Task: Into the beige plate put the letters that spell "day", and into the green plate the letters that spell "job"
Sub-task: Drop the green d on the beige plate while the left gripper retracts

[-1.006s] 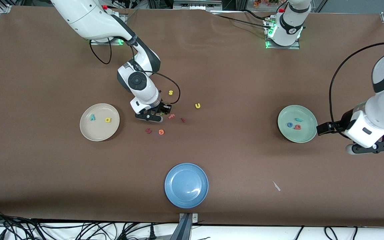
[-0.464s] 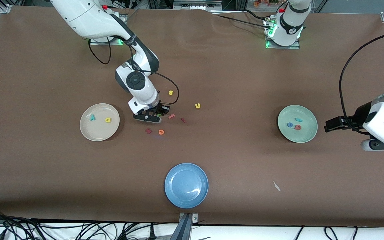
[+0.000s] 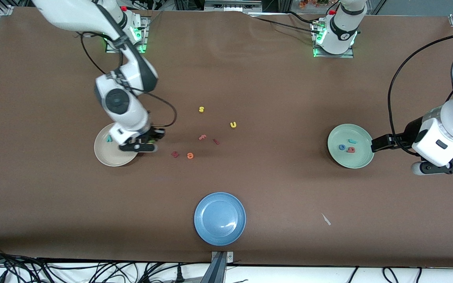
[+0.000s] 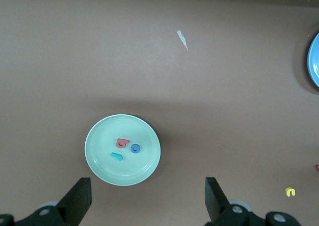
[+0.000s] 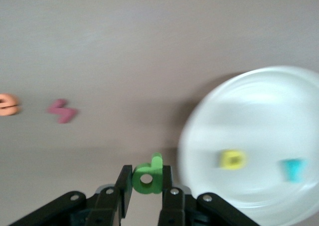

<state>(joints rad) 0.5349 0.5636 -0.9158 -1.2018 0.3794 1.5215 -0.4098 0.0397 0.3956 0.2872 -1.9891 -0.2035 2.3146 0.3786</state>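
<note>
We see the green d (image 5: 148,177) pinched between the jaws of the right gripper (image 5: 147,185), held flat by its side edges so that it can drop cleanly. It hangs just over the edge of the beige plate (image 3: 104,159), at the side facing the loose letters. In that plate lie the yellow a (image 5: 232,159) and the teal y (image 3: 109,138), so we judge the d to be the last letter of "day". The right arm reaches down from its base with the wrist bent low over the plate's rim.

The green plate (image 3: 362,159), toward the left arm's end of the worktop, already holds the teal j (image 4: 117,156), the blue o (image 4: 135,148) and the pinkish-red b (image 4: 121,143), so "job" looks finished. The left gripper (image 4: 147,201) waits with its jaws spread wide and empty, up over the worktop beside that plate.

The orange e (image 3: 189,156) and the yellow s (image 3: 201,109) rest apart between the plates, and the blue plate (image 3: 205,230) nearest the front camera holds nothing.
</note>
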